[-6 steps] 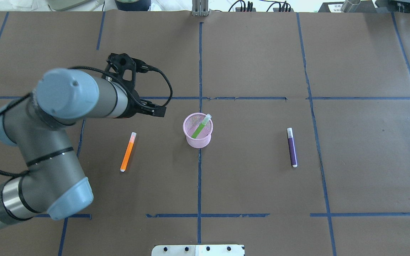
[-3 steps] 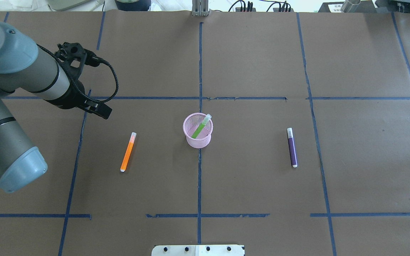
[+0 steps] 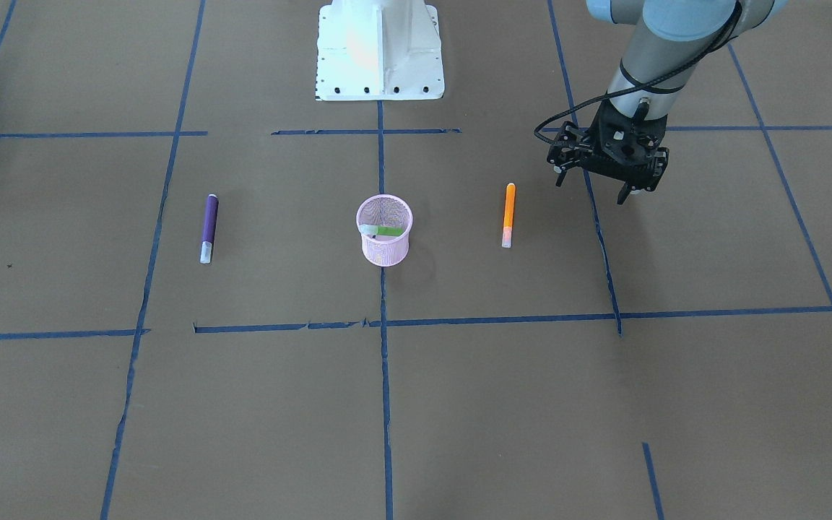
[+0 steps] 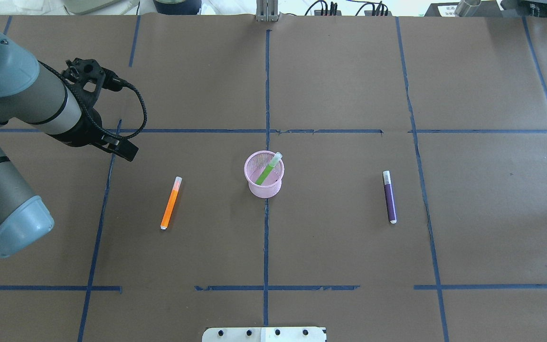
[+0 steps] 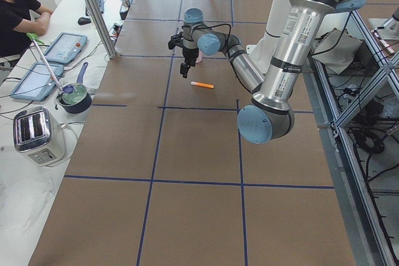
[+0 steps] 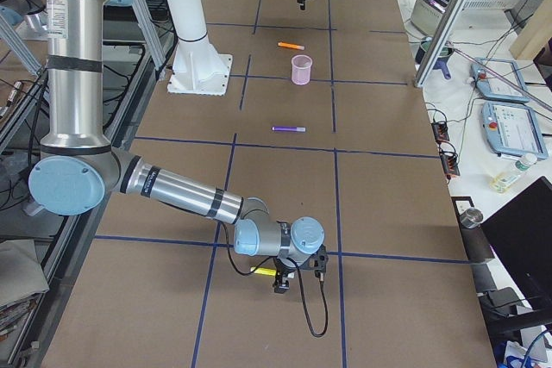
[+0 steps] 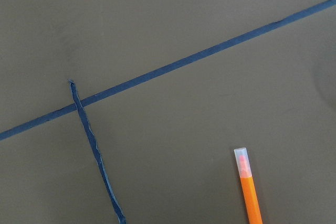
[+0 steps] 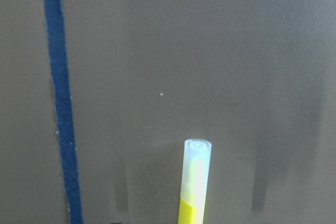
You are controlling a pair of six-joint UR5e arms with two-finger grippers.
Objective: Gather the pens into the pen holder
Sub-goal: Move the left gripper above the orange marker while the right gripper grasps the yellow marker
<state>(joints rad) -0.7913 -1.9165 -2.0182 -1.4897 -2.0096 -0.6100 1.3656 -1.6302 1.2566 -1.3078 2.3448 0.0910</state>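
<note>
Our left gripper point(image 3: 589, 189) hangs empty, fingers seemingly spread, just left of and beyond the orange pen point(image 4: 171, 203). That pen lies flat, running near to far, cap at the far end. The pen holder point(image 4: 266, 190) stands further right, with the green pen point(image 4: 265, 175) leaning inside.

The left arm's black pincer point(image 5: 184, 71) hangs above the brown desk point(image 5: 187, 154), near the short orange pen point(image 5: 202, 85) lying flat.
</note>
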